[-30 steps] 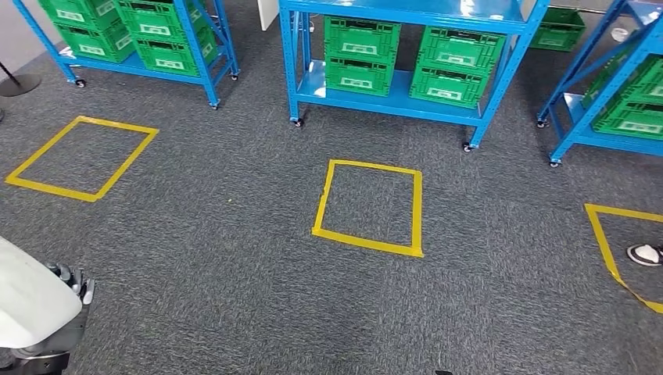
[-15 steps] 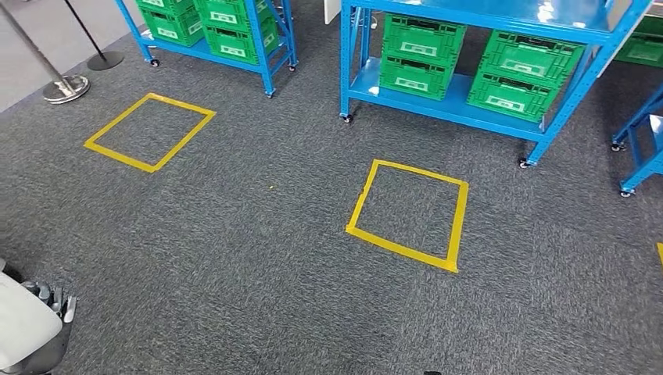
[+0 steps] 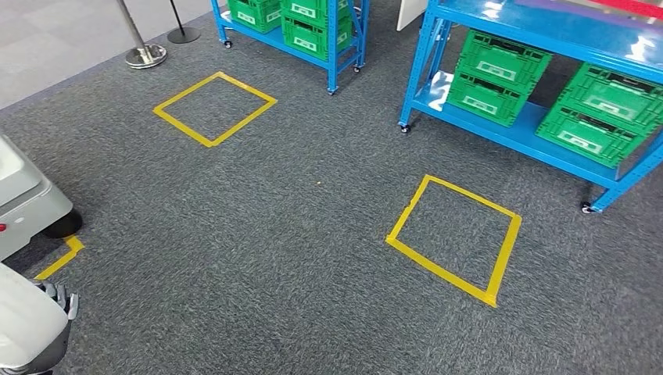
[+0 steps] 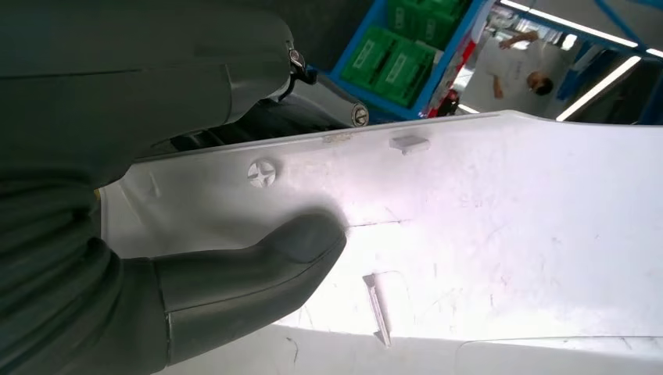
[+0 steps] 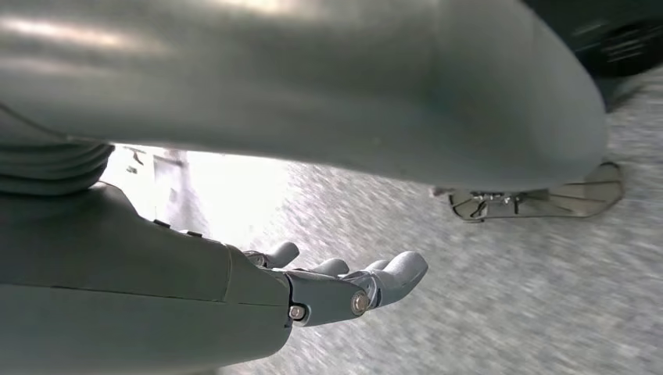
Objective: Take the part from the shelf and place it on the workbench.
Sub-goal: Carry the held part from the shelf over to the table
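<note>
My left hand (image 4: pixel 156 258): it grips the white part (image 4: pixel 485 234), my thumb pressed flat across its pale face and my other fingers on its far edge. In my head view the hand (image 3: pixel 59 301) sits low at my left side, dark fingers over the part's (image 3: pixel 23 324) rounded white edge.
My right hand (image 5: pixel 344 285): it holds nothing; the fingers are stretched out and apart over the grey carpet.
The part: off the shelf, carried at my left side above the floor; it is a broad white panel with a moulded cross mark and small tabs.
Floor (image 3: pixel 274 234): dark grey carpet with yellow tape squares (image 3: pixel 453 238).
Shelves: blue racks (image 3: pixel 539 137) ahead and to my right, holding green crates (image 3: pixel 500 70).
Beside me: a white wheeled unit (image 3: pixel 23 203) on my left.
</note>
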### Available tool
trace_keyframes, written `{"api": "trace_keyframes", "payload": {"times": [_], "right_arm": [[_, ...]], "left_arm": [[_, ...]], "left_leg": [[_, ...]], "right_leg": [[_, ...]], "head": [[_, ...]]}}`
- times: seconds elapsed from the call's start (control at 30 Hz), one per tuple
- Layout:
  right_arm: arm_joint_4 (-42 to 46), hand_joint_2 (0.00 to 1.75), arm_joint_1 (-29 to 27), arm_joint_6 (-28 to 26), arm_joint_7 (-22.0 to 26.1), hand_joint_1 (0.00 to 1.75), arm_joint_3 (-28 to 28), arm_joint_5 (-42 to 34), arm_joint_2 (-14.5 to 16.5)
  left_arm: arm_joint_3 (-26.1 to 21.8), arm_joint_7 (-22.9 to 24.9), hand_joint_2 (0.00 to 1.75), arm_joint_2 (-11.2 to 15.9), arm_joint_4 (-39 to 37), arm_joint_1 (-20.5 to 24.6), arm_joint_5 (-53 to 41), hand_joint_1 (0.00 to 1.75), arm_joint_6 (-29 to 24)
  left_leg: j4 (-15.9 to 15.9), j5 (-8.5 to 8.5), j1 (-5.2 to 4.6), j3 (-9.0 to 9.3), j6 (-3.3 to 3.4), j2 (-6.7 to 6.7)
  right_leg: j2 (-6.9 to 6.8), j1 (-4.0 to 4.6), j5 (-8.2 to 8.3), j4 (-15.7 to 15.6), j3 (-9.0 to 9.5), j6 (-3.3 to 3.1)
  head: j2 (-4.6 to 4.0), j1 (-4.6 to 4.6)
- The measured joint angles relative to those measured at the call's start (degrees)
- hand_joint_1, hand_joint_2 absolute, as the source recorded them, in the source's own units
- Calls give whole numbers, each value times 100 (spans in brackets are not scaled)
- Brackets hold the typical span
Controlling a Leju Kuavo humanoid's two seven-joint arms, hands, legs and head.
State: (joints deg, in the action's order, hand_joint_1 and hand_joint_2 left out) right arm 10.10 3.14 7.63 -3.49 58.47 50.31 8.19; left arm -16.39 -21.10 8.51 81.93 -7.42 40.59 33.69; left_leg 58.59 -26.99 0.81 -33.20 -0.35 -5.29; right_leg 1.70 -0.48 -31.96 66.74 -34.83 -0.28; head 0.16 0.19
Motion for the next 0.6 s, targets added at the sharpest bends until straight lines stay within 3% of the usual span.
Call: {"api": "trace_keyframes", "payload": {"times": [0.07, 0.1, 0.17, 0.2, 0.27, 0.3, 0.33, 0.4, 0.43, 0.5, 0.57, 0.6], "right_arm": [[0, 0, 0, -16, 103, 0, -1, -57, -85], [1, 0, 6, -17, 117, 0, -1, -79, -139], [2, 0, 22, -9, 102, 0, -7, -52, -236], [3, 0, 31, -3, 97, 0, -15, -12, -282], [7, 0, 28, 8, 130, 0, -32, 28, -356], [8, 0, 18, 18, 156, 0, -36, 12, -384], [9, 0, 5, 26, 177, 0, -36, -25, -400], [8, 0, -13, 18, 174, 0, -26, -160, -406], [7, 0, -11, 6, 148, 0, 8, -326, -393], [7, 0, 11, -28, 97, 0, 216, -889, -336], [7, 0, 42, -112, 78, 0, 575, -1436, -279], [7, 0, 57, -169, 80, 0, 749, -1578, -260]], "left_arm": [[25, -116, 175, -7, -33, 23, 44, 175, 58], [56, -147, 175, -37, -63, 57, 36, 175, 68], [147, -210, 175, -162, -117, 133, -121, 175, 5], [191, -261, 175, -236, -129, 161, -275, 175, -80], [255, -313, 175, -369, -130, 228, -588, 175, -308], [273, -296, 175, -434, -130, 267, -696, 175, -407], [284, -244, 175, -493, -136, 306, -740, 175, -457], [290, -139, 175, -592, -177, 348, -737, 175, -437], [287, -121, 175, -623, -203, 363, -741, 175, -418], [258, -188, 175, -667, -227, 396, -837, 175, -490], [167, -297, 175, -736, -170, 393, -970, 175, -654], [93, -323, 175, -782, -114, 360, -1035, 175, -732]], "left_leg": [[28, 4, -5, -28, -51, -147], [27, 16, -3, -48, -88, -217], [-10, 58, 9, -86, -174, -358], [-7, 58, 12, -108, -199, -310], [259, -115, 9, -256, -235, 35], [571, -292, 13, -397, -250, 263], [950, -485, 18, -571, -276, 401], [1509, -682, 30, -809, -324, 489], [1498, -626, 33, -780, -337, 507], [872, -301, 32, -406, -341, 651], [199, -86, 3, -29, -282, 895], [49, -62, -12, 42, -234, 956]], "right_leg": [[234, -8, 235, -627, 265, -26], [285, -4, 247, -742, 309, -35], [152, 2, 258, -783, 331, -75], [74, -2, 281, -820, 351, -116], [-83, -22, 326, -896, 384, -204], [-161, -16, 333, -911, 388, -228], [-240, -9, 331, -913, 386, -243], [-408, 0, 323, -907, 379, -243], [-491, 1, 317, -904, 379, -236], [-653, 0, 293, -885, 392, -204], [-776, 29, 247, -847, 413, -141], [-829, 47, 227, -835, 429, -107]], "head": [[1, -3], [2, -4], [2, -3], [2, -3], [1, -17], [1, -26], [1, -33], [2, -35], [2, -35], [1, -36], [1, -30], [2, -24]]}}
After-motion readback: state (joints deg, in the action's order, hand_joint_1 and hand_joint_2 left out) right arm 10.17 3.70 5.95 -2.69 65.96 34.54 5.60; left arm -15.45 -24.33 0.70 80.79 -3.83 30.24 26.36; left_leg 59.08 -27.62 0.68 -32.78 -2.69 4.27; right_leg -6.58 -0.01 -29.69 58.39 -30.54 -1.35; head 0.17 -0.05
